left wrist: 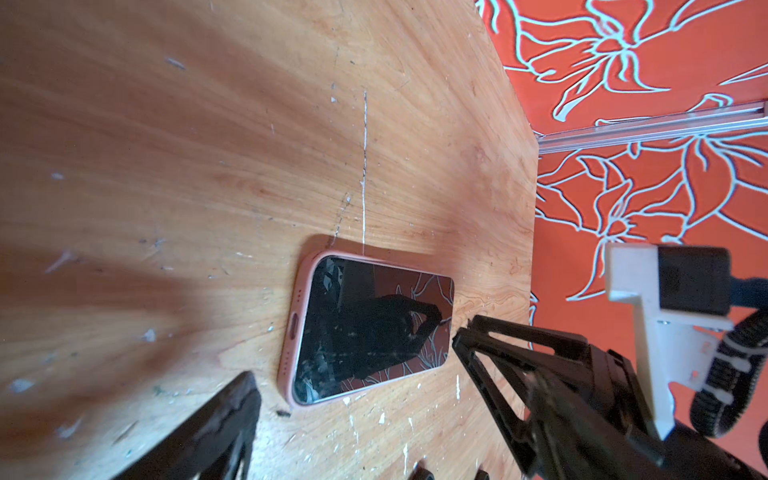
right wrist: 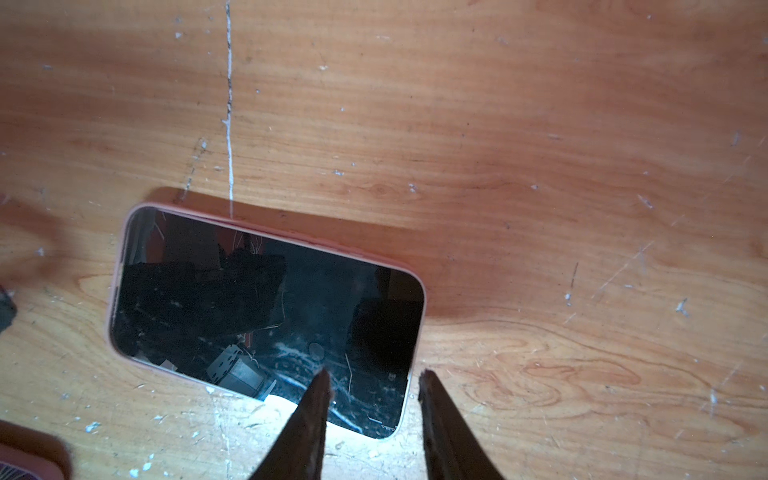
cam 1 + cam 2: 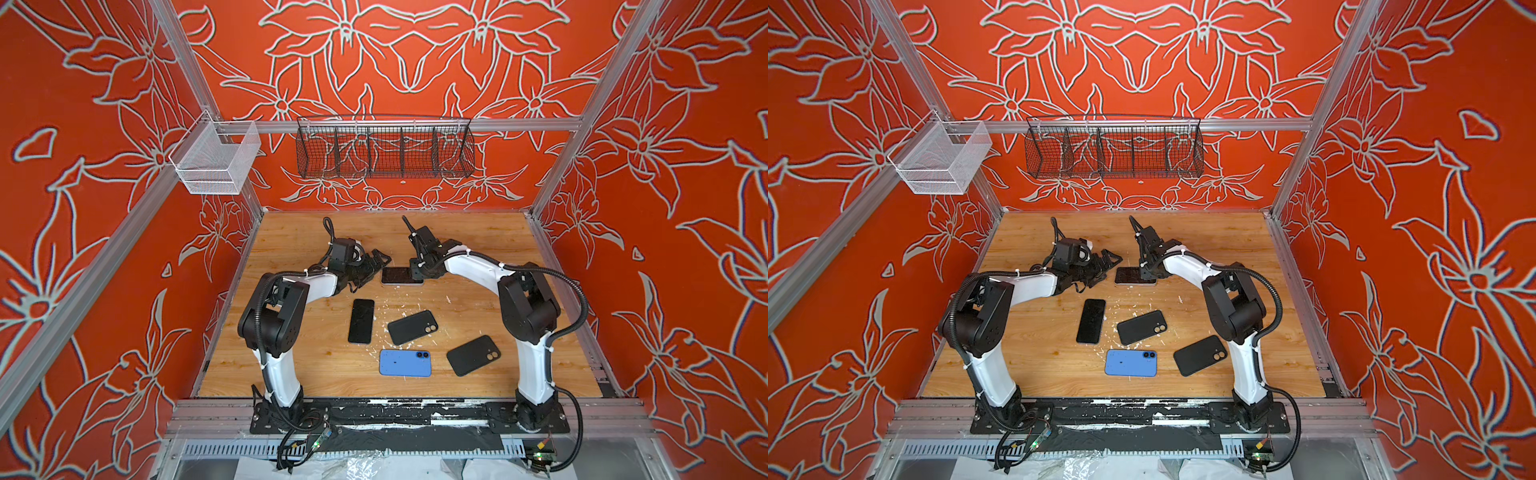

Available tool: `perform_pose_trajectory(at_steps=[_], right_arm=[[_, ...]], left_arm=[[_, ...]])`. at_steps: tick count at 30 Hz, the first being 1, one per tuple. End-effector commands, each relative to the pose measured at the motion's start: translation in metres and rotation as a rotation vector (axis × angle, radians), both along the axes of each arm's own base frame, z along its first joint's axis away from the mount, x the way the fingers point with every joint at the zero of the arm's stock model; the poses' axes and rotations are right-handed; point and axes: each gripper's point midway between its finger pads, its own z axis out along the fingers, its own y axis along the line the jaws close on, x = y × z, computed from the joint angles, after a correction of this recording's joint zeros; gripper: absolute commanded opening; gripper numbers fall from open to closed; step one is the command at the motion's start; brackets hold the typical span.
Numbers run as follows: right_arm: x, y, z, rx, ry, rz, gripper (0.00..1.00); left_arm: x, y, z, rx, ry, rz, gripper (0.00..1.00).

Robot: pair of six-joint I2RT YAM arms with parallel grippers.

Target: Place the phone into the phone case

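Five phone-shaped things lie on the wooden surface (image 3: 332,378). One phone (image 2: 266,307) sits screen up in a pink case (image 1: 293,328) at the far middle. Nearer are a bare black phone (image 3: 360,321), screen up, then a middle black back (image 3: 412,327), a right black back (image 3: 473,355) and a blue back (image 3: 405,363) (empty cases or cased phones, I cannot tell).

Two baskets hang behind: a white basket (image 3: 216,166) and a black basket (image 3: 384,149).

Two tools flank the cased phone. The left tool (image 1: 353,357) is spread wide beside its short end. The right tool (image 2: 374,374) is partly spread, one tip over the glass and one past the end; whether it touches is unclear.

In both top views the right tool partly hides that end. A pinkish corner (image 2: 29,461) is cut off by the picture's edge.
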Motion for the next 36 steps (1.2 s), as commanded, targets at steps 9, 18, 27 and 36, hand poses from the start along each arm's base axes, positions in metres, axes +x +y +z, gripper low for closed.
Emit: perform_pose_trajectory(at_steps=[9, 18, 27, 36], right_arm=[[-0.005, -0.005, -0.015, -0.034, 0.031, -0.035, 0.37], [-0.007, -0.006, -0.024, -0.011, 0.053, -0.064, 0.38], [-0.009, 0.001, -0.034, 0.023, 0.079, -0.060, 0.32], [-0.010, 0.006, -0.039, 0.044, 0.094, -0.048, 0.15]], left_arm=[[0.006, -0.012, -0.002, -0.005, -0.001, -0.028, 1.00], [0.006, -0.017, -0.005, -0.004, 0.004, -0.038, 1.00], [0.005, -0.019, -0.008, 0.003, 0.009, -0.044, 1.00], [0.006, -0.022, -0.016, 0.005, 0.022, -0.049, 1.00]])
